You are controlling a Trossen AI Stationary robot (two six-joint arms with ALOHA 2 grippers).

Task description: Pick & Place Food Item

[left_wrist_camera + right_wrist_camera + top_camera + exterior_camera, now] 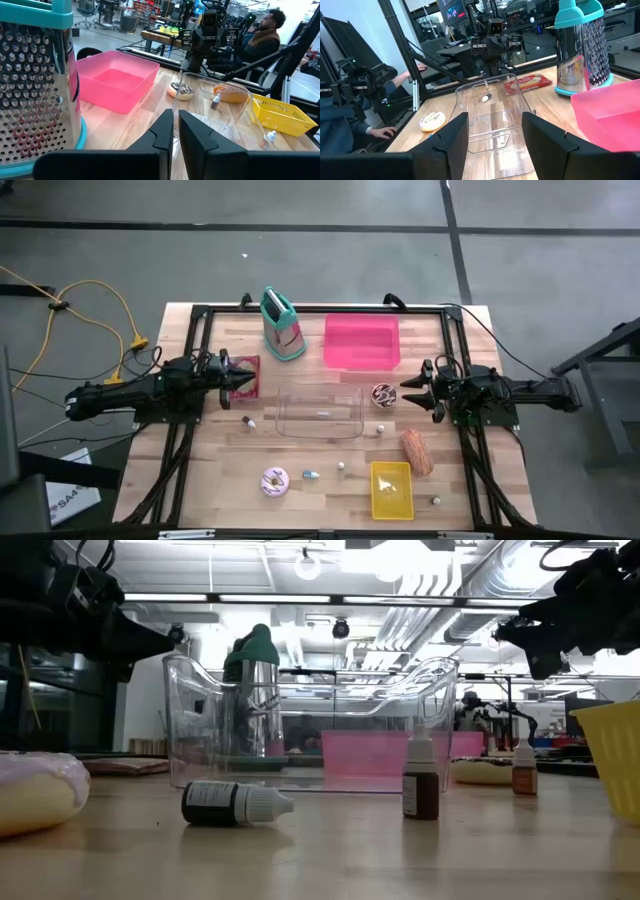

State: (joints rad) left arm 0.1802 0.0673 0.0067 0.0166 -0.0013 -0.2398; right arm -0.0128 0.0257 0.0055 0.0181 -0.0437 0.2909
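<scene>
The chocolate-topped donut [384,394] is seen on the table [220,465] just at 3 o'clock of the clear tub [319,410], below the pink bin [361,341]. The right gripper [408,392] is held just beside it, fingers parted and empty. The left gripper [253,378] is kept at 9 o'clock, fingers closed, empty.

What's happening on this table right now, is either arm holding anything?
Neither arm holds anything. The left gripper hovers shut over the red packet, beside the teal-handled metal grater. The right gripper hangs open by the chocolate-drizzled donut. The clear plastic bin sits between them, the pink tray behind it.
</scene>
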